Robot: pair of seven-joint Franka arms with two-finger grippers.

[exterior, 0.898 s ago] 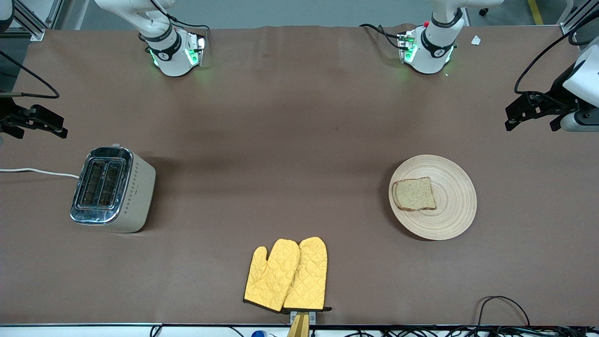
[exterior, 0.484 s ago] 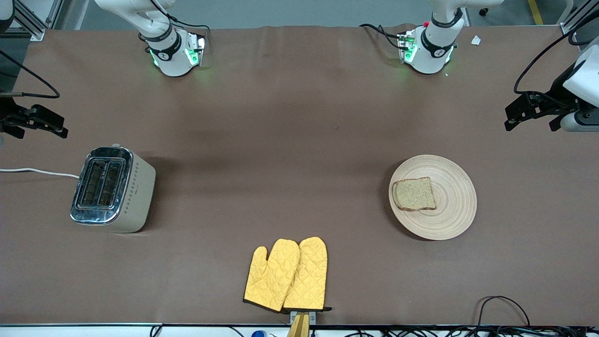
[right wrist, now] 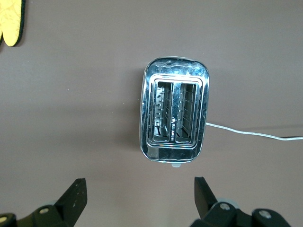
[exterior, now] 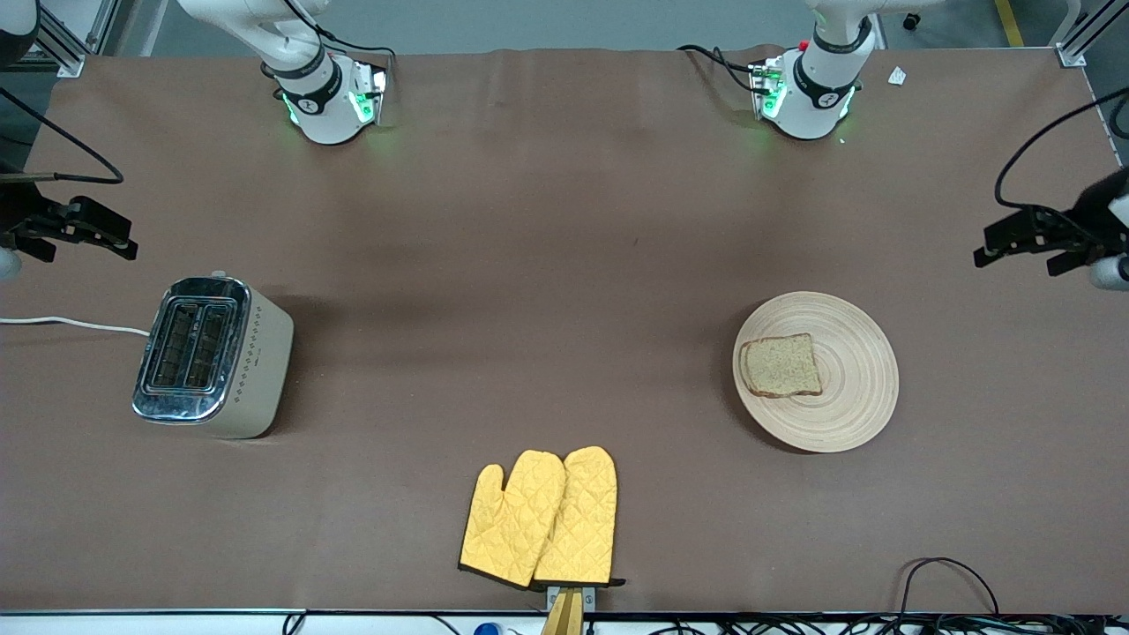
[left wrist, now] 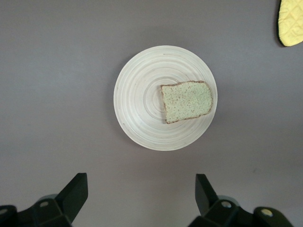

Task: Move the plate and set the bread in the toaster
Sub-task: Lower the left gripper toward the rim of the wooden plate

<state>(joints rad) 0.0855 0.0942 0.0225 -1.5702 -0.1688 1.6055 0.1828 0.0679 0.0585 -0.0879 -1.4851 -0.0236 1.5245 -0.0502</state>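
We see the plate (exterior: 816, 371) lying flat on the table (exterior: 547, 265) toward the left arm's end, and the bread (exterior: 781, 365) rests on it, off centre, on the part of the plate that faces the middle of the table. From the left wrist view the same plate (left wrist: 165, 98) and bread (left wrist: 186, 101) appear well clear of the left gripper (left wrist: 140, 194), whose two fingers stand wide apart with nothing between them. In the front view we find the left gripper (exterior: 1028, 245) up in the air over the table edge at the left arm's end, apart from the plate. The toaster (exterior: 210, 355) stands upright toward the right arm's end, its two slots facing up and empty, with its white cord (exterior: 75, 324) running off toward the table edge. The right gripper (exterior: 75, 236) hangs over the table edge at that end; in the right wrist view its fingers (right wrist: 75, 196) are spread apart and empty, with the toaster (right wrist: 174, 116) below them. We also note a pair of yellow oven mitts (exterior: 542, 518) lying near the table's middle, nearer to the front camera than both plate and toaster.
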